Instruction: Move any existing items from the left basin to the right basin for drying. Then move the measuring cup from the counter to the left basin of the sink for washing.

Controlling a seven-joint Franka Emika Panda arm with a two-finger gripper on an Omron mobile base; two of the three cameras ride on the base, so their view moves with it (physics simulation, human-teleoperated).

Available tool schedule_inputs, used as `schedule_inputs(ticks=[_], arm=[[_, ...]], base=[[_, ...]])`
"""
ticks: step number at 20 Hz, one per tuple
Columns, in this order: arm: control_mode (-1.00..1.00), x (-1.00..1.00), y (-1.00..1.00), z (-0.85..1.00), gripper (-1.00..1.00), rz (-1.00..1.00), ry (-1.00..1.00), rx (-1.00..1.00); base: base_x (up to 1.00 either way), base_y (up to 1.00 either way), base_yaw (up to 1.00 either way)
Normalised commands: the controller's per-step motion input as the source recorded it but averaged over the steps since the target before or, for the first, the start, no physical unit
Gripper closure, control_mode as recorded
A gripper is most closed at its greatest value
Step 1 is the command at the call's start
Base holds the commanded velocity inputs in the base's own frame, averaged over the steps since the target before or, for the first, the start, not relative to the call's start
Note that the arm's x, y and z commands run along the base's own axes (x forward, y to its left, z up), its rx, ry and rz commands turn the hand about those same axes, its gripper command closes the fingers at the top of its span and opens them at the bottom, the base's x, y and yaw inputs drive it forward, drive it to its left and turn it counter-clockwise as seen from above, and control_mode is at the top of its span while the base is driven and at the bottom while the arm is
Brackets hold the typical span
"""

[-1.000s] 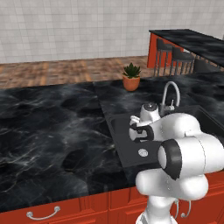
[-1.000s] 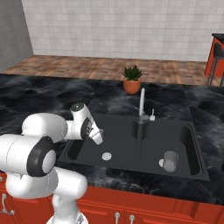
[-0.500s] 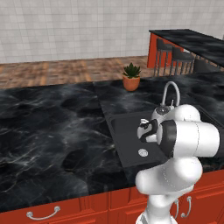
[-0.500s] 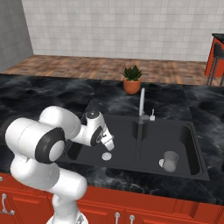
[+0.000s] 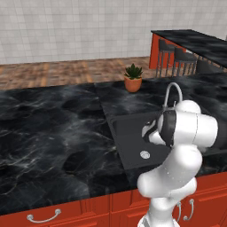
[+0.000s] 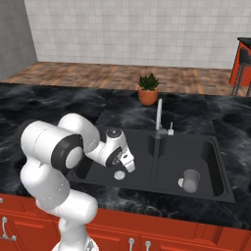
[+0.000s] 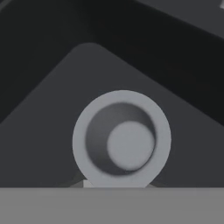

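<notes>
Gripper jaws narrow, apparently clamped on the grey measuring cup, low over the left basin near its drain. A second ago it hung at the basin's left edge.

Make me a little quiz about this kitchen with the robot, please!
1. Which part of the sink holds the grey cup? A the left, B the right, C neither.
2. True or false: the potted plant stands on the counter behind the sink.
3. Fill the gap: the gripper reaches down into the ___ basin.

Key: 1 B, the right basin. 2 true. 3 left.
</notes>
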Motion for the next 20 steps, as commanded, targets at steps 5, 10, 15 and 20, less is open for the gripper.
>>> schedule_inputs(ticks=[5, 10, 15, 20], arm=[[-1.00, 0.51, -0.02, -0.17, 1.00, 0.00, 0.08, 0.00], [-1.00, 0.37, 0.00, -0.21, 1.00, 0.00, 0.01, 0.00], [-1.00, 0.17, 0.00, -0.34, 1.00, 0.00, 0.00, 0.00], [-1.00, 0.07, 0.00, -0.34, 1.00, 0.00, 0.00, 0.00]], base=[[0.00, 0.00, 0.00], [0.00, 0.00, 0.00], [0.00, 0.00, 0.00], [0.00, 0.00, 0.00]])
